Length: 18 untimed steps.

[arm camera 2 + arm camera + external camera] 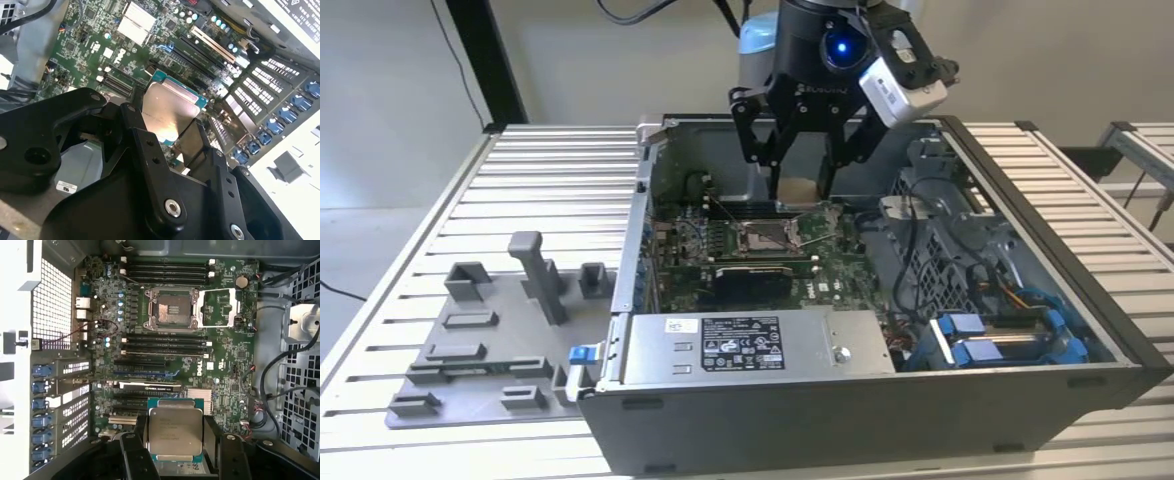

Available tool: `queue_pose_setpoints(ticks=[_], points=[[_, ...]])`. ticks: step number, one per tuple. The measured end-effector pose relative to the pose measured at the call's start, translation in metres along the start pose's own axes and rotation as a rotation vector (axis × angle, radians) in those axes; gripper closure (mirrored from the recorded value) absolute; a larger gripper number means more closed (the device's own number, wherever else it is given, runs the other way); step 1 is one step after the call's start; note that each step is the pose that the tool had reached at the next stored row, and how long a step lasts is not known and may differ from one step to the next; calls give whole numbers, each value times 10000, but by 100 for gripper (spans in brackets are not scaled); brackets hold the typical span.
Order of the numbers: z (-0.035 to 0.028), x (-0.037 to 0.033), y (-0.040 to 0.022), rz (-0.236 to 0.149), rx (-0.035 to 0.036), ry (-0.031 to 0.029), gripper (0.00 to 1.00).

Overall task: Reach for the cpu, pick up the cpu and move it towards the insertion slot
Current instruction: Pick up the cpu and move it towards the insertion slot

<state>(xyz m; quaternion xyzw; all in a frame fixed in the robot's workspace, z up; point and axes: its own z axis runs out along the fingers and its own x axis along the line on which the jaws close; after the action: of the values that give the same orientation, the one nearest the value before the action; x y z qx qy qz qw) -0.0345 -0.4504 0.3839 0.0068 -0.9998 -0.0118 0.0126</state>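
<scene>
The computer case (881, 300) lies open on the counter (520, 170), with the tray blocks (494, 330) beside it toward the exterior view's left. Inside, the insertion slot (767, 235) sits on the motherboard (720, 260); the gripper (798, 185) holds the cpu (797, 190) above it.

Plain pale wall (587, 60) is sitting behind everything, with a dark upright post (487, 60) running down it on the exterior view's left. The worktop (560, 190) is made of ribbed silver aluminium slats, looking pretty evenly lit. A strip of light grey floor (360, 250) is showing off the left edge, with a thin black cable (336, 290) lying on it. Another slatted frame (1147, 150) is poking in at the far right.
</scene>
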Motion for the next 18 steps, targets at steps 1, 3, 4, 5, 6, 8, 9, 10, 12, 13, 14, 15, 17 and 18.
queue_pose_setpoints(ticks=[1, 3, 4, 5, 6, 8, 9, 10, 12, 13, 14, 15, 17, 18], points=[[2, 0, 6, 0, -1, 0, 100], [6, -1, 15, 0, 0, 1, 100], [7, 0, 19, 0, 0, 1, 100], [9, 0, 23, 0, 1, 2, 100], [11, 0, 27, 0, 0, 2, 100], [13, -1, 34, 0, 0, 4, 100], [15, -1, 36, 0, 0, 3, 100], [16, -1, 39, 1, 0, 4, 100], [18, -1, 44, 1, 0, 5, 100], [19, -1, 47, 0, 1, 6, 100], [20, -1, 49, 0, 0, 6, 100], [22, -1, 52, 1, 0, 6, 100], [23, -1, 58, 1, 0, 6, 100], [24, -1, 60, 0, -1, 6, 100]])
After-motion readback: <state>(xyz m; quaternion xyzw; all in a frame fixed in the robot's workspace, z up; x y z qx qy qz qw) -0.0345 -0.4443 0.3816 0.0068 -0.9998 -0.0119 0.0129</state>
